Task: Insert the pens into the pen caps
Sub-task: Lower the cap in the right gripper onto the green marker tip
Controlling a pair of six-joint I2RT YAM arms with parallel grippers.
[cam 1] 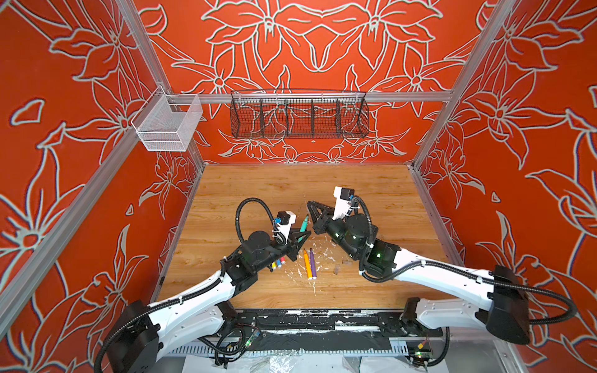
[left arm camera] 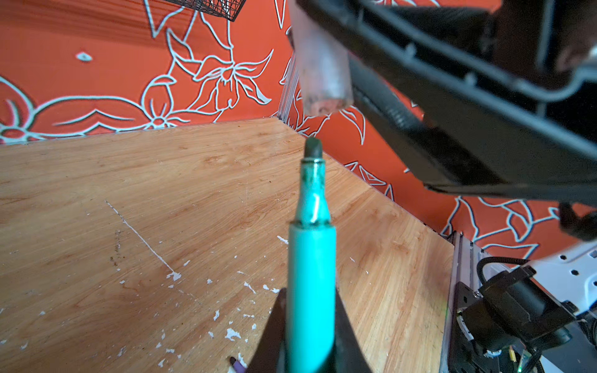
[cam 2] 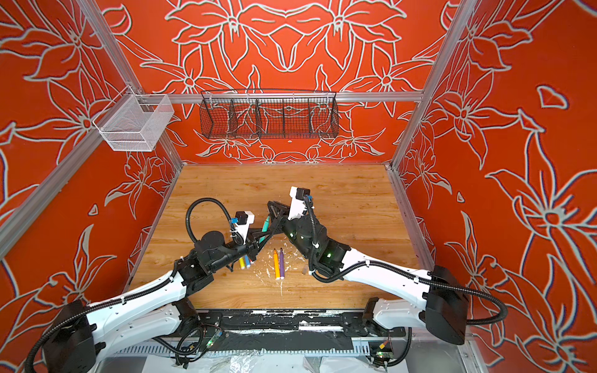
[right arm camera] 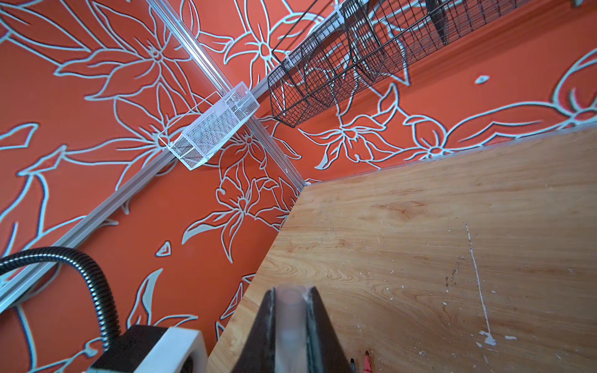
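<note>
i am watching two robot arms meet above the middle of a scuffed wooden bench [cam 1: 371, 193] inside an orange floral-walled cell. the left jaws are closed tight on the barrel of a thin teal-green marker pen [left arm camera: 311, 258], which sticks out past them with its dark pointed tip bare. the right jaws are closed just as tight on a small clear, cloudy plastic tube cap [left arm camera: 323, 74], its open mouth facing that tip. in the left wrist view the tip sits just short of the cap's mouth, roughly in line with it but not yet inside; a small gap shows between them. both pieces are held up off the bench. below them, an orange marker pen [cam 1: 307, 263] and a purple marker pen [cam 1: 312, 262] lie side by side among white flecks of debris [cam 1: 323, 255], their points uncovered. the ends of a yellow pen [cam 1: 274, 265], a blue pen [cam 1: 278, 263] and a pink pen [cam 1: 283, 260] peek out from under the left arm; i cannot tell whether those are capped. two more loose clear caps [cam 1: 337, 269] lie near the right arm. as i judge it, the task is barely begun: no pen that i can see fully wears a cap, the teal-green one is on the verge of going in, and at least the orange and purple ones are left to do.
</note>
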